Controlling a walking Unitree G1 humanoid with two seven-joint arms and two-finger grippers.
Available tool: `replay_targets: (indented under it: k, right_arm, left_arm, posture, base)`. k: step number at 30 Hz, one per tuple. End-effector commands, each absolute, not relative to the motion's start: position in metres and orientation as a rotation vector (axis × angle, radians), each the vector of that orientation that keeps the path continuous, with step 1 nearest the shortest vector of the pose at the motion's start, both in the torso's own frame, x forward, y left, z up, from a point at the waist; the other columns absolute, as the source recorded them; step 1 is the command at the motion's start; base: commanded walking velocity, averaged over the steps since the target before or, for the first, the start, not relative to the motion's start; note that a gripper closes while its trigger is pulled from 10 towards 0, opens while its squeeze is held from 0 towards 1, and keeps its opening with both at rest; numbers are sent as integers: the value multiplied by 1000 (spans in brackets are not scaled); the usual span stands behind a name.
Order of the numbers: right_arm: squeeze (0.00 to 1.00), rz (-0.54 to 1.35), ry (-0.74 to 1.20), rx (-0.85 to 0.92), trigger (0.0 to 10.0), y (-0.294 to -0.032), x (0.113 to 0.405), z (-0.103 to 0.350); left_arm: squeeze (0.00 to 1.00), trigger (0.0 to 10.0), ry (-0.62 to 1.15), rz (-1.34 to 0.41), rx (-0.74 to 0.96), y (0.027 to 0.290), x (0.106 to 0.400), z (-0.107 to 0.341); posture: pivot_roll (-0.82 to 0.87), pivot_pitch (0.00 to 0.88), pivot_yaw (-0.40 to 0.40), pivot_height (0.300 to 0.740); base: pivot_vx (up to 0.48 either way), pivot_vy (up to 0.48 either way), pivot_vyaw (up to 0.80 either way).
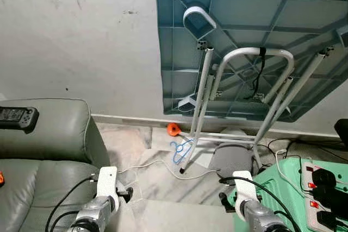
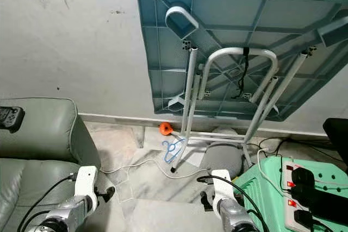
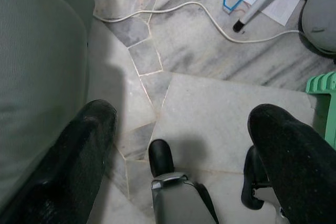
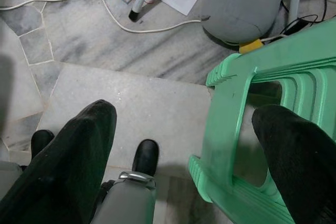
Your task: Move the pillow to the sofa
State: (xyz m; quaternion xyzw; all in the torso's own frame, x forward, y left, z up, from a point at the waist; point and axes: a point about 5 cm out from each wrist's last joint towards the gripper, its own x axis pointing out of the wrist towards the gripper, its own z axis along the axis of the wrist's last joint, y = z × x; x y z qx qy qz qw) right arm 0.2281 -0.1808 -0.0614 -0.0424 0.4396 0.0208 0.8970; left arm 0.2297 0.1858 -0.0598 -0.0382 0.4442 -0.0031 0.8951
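Observation:
A grey-green leather sofa point(image 1: 49, 139) stands at the left, and its side point(image 3: 37, 72) lies close beside my left gripper. On the floor under the folded table lies a grey, rounded, cushion-like thing point(image 1: 234, 158), the same thing point(image 4: 241, 3) ahead of my right gripper; I cannot tell if it is the pillow. My left gripper point(image 3: 184, 119) hangs open over the marble floor, with nothing between its fingers. My right gripper point(image 4: 186, 116) is open too, above the floor and the edge of a green stool point(image 4: 247, 103). Both silver arms point(image 1: 103, 199) show low in the eye views.
A teal folding table point(image 1: 244, 42) with white legs leans against the wall ahead. A blue hanger point(image 1: 182, 150), an orange object point(image 1: 173, 129) and a white cable point(image 1: 157, 164) lie on the floor. A power strip point(image 1: 321, 188) sits on the green stool. A black controller point(image 1: 16, 118) rests on the sofa arm.

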Motion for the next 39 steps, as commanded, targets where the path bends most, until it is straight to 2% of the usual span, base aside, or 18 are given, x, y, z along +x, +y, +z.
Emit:
replay_targets:
  k: [1,5,9,16,22,33,39]
  right_arm:
    - [0,42,918,-90,10000,-181,226,-63]
    - [0,18,911,-91,10000,-183,226,-62]
    - [0,-49,862,-109,10000,-195,229,-59]
    - [0,1,896,-106,10000,-202,221,-62]
    - [0,-1,928,-97,10000,-201,210,-69]
    - [0,65,962,-146,10000,-192,202,-75]
    - [0,98,957,-164,10000,-187,209,-72]
  left_arm:
    - [0,10000,926,-11,-73,186,230,-59]
    - [0,10000,921,9,-99,187,231,-59]
    - [0,10000,908,95,-112,202,229,-58]
    - [0,10000,955,173,-84,224,204,-68]
    - [0,10000,987,223,-105,232,186,-76]
    - [0,10000,997,218,-90,228,189,-75]
    - [0,10000,1003,206,-63,227,190,-75]
  posture:
    - [-89,0,13,720]
    - [-90,0,11,720]
    - [-93,0,10,720]
    - [-84,0,7,720]
    - [-78,0,7,720]
    - [-69,0,-11,720]
    - [-70,0,-10,720]
  base:
    - [0,0,0]
    - [0,0,0]
    - [0,0,0]
    - [0,0,0]
    - [0,0,0]
    - [0,0,0]
    - [0,0,800]
